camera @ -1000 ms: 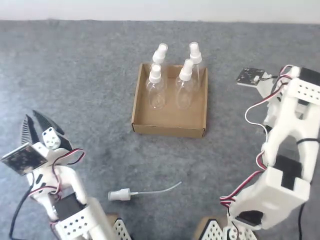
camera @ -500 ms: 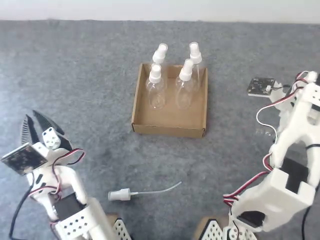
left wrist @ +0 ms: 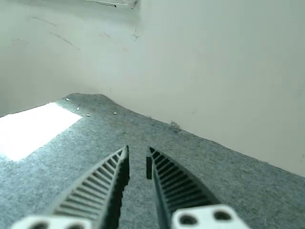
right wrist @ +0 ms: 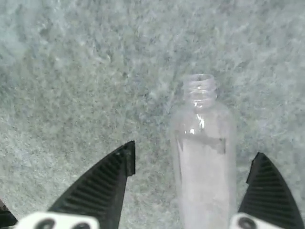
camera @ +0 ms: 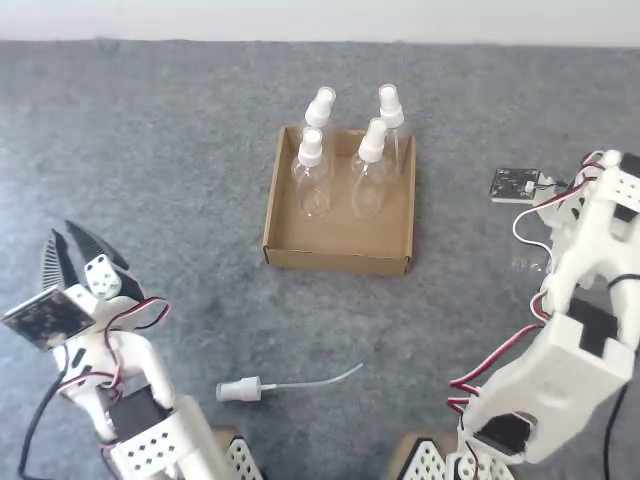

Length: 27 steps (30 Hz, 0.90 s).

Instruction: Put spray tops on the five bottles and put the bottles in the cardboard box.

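Carpet (camera: 150,150) | right gripper (right wrist: 195,149) agape astride bottle (right wrist: 202,119) (base cropped) | left gripper (left wrist: 138,150) ajar

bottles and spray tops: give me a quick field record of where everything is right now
cardboard box: on the carpet, open-topped
capped bottles: four, standing in the box's far half
uncapped bottle: between the right gripper's open fingers
loose spray top: lying on the carpet
left gripper: open, empty
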### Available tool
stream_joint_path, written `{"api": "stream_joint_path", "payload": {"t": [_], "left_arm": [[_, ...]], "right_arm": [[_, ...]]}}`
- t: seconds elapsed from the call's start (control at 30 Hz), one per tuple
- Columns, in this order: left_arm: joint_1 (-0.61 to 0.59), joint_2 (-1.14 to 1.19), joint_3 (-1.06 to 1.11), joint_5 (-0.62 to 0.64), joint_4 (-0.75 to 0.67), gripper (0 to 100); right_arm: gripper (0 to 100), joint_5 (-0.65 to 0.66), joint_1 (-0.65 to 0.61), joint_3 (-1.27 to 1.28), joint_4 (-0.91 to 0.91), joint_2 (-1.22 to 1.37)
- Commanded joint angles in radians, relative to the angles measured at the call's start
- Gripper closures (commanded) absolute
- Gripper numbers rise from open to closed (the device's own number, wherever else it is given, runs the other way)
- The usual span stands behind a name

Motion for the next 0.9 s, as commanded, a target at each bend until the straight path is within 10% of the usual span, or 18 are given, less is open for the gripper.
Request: {"api": "stream_joint_path", "payload": {"t": [0.0, 0.87], "left_arm": [[0.005, -0.017, -0.012, -0.018, -0.012, 94], [0.006, -0.017, -0.012, -0.049, -0.009, 94]], "right_arm": [[67.7, 0.015, 0.002, -0.012, -0.022, 0.004], [88.4, 0.006, 0.004, -0.008, -0.096, 0.077]]}}
